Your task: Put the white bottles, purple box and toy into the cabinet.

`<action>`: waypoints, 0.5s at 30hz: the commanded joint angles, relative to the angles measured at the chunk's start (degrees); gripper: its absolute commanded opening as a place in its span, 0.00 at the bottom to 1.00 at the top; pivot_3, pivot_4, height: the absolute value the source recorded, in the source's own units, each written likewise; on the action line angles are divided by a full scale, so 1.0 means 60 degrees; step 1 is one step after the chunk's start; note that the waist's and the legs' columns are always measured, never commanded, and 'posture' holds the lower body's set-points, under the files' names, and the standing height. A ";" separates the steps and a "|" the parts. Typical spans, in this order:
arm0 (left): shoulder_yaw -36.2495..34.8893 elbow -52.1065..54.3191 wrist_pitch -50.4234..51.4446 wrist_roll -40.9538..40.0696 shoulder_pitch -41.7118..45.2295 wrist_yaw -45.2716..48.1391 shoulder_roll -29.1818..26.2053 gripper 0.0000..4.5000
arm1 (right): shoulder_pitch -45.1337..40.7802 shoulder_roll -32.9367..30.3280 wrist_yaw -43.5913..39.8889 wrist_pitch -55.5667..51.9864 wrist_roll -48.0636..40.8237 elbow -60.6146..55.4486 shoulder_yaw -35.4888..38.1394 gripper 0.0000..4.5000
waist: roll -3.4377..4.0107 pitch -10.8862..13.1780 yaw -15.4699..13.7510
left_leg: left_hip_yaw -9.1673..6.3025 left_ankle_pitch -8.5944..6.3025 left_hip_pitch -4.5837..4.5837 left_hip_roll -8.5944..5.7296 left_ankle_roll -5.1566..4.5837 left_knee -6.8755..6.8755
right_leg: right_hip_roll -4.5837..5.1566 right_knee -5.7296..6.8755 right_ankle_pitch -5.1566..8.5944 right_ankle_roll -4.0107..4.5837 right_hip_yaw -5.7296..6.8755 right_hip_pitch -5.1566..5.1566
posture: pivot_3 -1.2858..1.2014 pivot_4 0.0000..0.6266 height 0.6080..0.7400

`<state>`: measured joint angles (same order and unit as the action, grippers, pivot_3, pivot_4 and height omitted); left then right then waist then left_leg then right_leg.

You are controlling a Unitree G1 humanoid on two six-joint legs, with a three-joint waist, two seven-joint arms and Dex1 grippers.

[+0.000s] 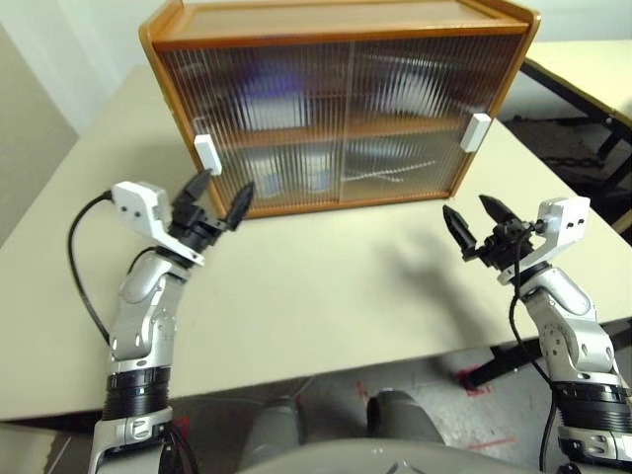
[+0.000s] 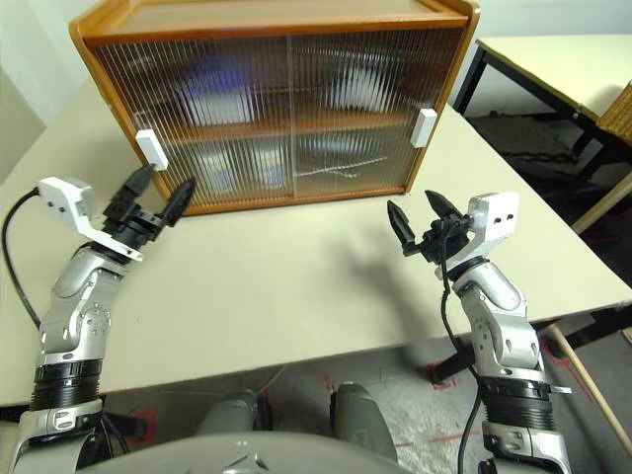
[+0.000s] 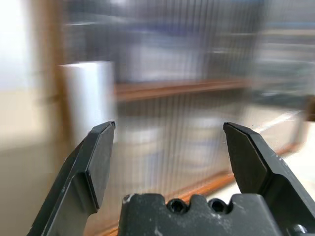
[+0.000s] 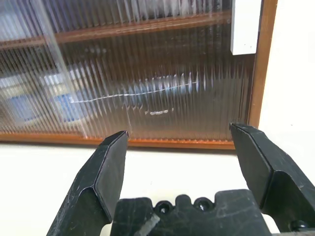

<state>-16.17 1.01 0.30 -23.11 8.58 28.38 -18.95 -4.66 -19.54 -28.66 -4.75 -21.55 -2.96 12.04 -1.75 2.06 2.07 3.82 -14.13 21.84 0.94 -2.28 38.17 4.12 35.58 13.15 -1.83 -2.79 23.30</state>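
Facing the large orange-brown wooden cabinet with ribbed translucent sliding doors at the top centre of the head views, both arms hang over the bare pale worktop with nothing in them. The left tool, at the left middle of the frame, has its two black fingers spread wide and empty. It sits just in front of and slightly below the white handle at the left-hand door's outer edge. The right tool, at the right middle, is equally wide and empty. It lies lower and further out on the worktop, well apart from the white handle at the right-hand door's outer edge.

Both doors look drawn shut, meeting near the cabinet's middle. Behind the ribbing only smears show: a purple-blue patch on the upper shelf at the left, which may be the purple box, and pale blue-and-white shapes on the lower level, probably the white bottles. The toy cannot be picked out through the panels.

Judged from this, the loading seems done. If a door does call for another push, the left tool is the nearer one, with its handle up and slightly ahead of it and the door's travel running sideways along the cabinet front.
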 commanded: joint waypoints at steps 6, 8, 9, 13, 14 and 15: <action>-0.0825 -0.0932 -0.1455 0.0815 -0.0911 -0.1079 0.0134 1.00 | 0.0625 -0.0228 0.0093 -0.0049 -0.0144 -0.0895 0.0419 0.99 | -0.0016 -0.0009 -0.0027 | 0.0009 -0.0002 0.0002 0.0002 0.0004 0.0001 | 0.0027 0.0000 0.0000 0.0001 0.0021 0.0000 | 0.51 0.00 1.00; -0.0764 -0.0854 -0.1558 0.0841 -0.1148 -0.1124 0.0238 1.00 | 0.0753 -0.0250 0.0059 0.0016 -0.0128 -0.0988 0.0467 0.99 | -0.0016 -0.0009 -0.0026 | 0.0019 -0.0003 0.0000 0.0000 0.0005 0.0001 | 0.0045 -0.0001 0.0003 0.0005 0.0030 -0.0002 | 0.51 0.00 1.00; -0.0685 -0.0763 -0.1556 0.0835 -0.1346 -0.1169 0.0389 1.00 | 0.0878 -0.0207 0.0069 0.0080 -0.0117 -0.1011 0.0499 0.99 | -0.0018 -0.0011 -0.0019 | 0.0023 -0.0003 0.0000 -0.0003 0.0006 0.0001 | 0.0056 -0.0002 0.0003 0.0006 0.0036 -0.0002 | 0.51 0.00 1.00; -0.0360 -0.0504 -0.1651 0.0992 -0.1878 -0.1246 0.0802 1.00 | 0.1297 -0.0007 0.0147 0.0265 -0.0050 -0.1174 0.0475 0.99 | -0.0026 -0.0015 -0.0010 | 0.0036 -0.0005 -0.0003 -0.0004 0.0008 -0.0002 | 0.0072 -0.0004 0.0009 0.0009 0.0046 -0.0002 | 0.51 0.00 1.00; -0.0290 -0.0454 -0.1665 0.1024 -0.1966 -0.1270 0.0893 1.00 | 0.1391 0.0052 0.0181 0.0301 -0.0034 -0.1212 0.0463 0.99 | -0.0026 -0.0015 -0.0010 | 0.0036 -0.0005 -0.0001 -0.0004 0.0008 -0.0002 | 0.0072 -0.0004 0.0011 0.0009 0.0046 0.0000 | 0.51 0.00 1.00; -0.0230 -0.0402 -0.1656 0.1039 -0.2034 -0.1311 0.0973 1.00 | 0.1469 0.0098 0.0210 0.0330 -0.0018 -0.1230 0.0455 0.99 | -0.0026 -0.0015 -0.0010 | 0.0036 -0.0005 0.0000 -0.0004 0.0008 -0.0003 | 0.0072 -0.0004 0.0015 0.0013 0.0048 0.0002 | 0.51 0.00 1.00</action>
<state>-18.35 -2.87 -8.91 -17.66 -3.32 21.00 -13.39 3.74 -19.18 -27.73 -3.92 -21.76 -9.14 14.45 -1.90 1.97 2.01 4.03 -14.16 21.84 0.91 -2.23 38.15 4.55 35.56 13.25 -1.73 -2.49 23.32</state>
